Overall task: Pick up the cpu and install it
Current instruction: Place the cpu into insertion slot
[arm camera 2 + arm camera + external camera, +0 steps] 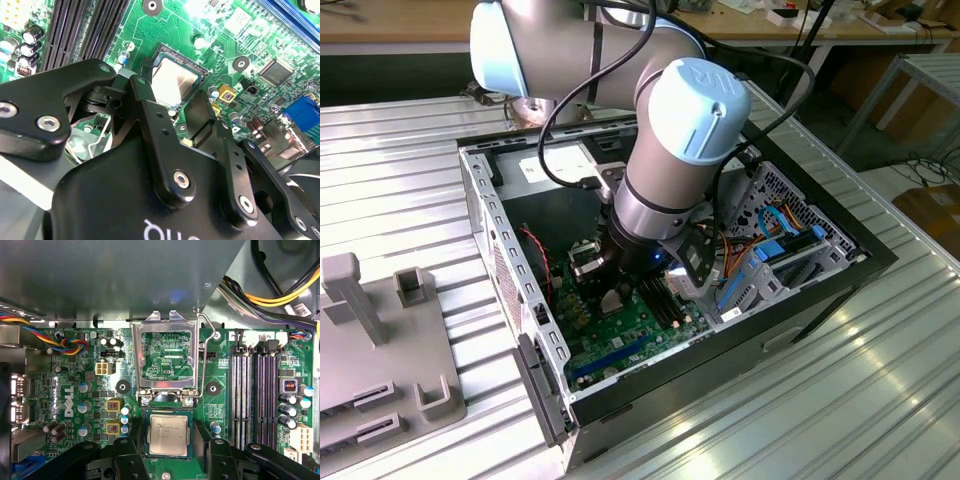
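- My gripper (172,97) is down inside the open PC case (485,210), low over the motherboard (70,390).
- Fingers (131,460) are spread apart on either side of the socket (168,412). Nothing is clamped, and as far as I can see they are not touching the chip.
- cpu (169,435) lies flat in the socket between my fingers, silvery face up. It looks seated.
- Load plate (167,357) is hinged up and the lever (204,365) is raised, so the socket is not locked.
- Judgement: pick and drop-in look done. Left: plate not closed, lever not latched.
- Grey fixture (380,340) sits on the ribbed table (400,150) at the exterior view's left, well apart from the case.
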Action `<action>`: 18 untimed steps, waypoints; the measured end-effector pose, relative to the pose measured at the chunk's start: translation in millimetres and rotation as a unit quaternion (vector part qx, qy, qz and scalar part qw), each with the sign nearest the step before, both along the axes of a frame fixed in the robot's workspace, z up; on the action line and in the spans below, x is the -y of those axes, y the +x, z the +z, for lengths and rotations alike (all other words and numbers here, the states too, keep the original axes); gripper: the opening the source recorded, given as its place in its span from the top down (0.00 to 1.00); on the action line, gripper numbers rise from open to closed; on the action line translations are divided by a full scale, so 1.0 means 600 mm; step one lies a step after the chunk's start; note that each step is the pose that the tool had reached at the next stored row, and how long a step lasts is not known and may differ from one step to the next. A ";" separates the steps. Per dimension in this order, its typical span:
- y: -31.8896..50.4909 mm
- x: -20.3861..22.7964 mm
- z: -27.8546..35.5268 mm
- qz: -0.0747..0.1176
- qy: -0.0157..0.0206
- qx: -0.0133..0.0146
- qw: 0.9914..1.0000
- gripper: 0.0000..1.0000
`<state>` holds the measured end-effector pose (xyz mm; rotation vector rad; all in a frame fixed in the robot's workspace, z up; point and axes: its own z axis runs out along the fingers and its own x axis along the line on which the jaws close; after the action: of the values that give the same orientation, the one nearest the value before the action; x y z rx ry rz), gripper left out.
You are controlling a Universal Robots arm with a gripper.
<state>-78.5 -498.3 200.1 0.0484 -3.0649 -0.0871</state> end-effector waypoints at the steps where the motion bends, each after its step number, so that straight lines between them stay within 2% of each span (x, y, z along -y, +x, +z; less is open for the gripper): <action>1: 0.000 0.0007 0.000 0.000 0.000 0.000 1.000 0.47; 9: 0.000 -0.0005 0.000 0.002 -0.001 0.000 1.000 0.47; 12: 0.000 -0.0075 0.000 0.003 -0.004 0.000 1.000 0.47; 15: 0.000 -0.0080 0.000 0.003 -0.007 0.000 1.000 0.47; 18: 0.000 -0.0082 0.000 0.005 -0.008 0.000 1.000 0.47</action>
<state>-78.3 -493.4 200.2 0.0619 -3.0647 -0.0624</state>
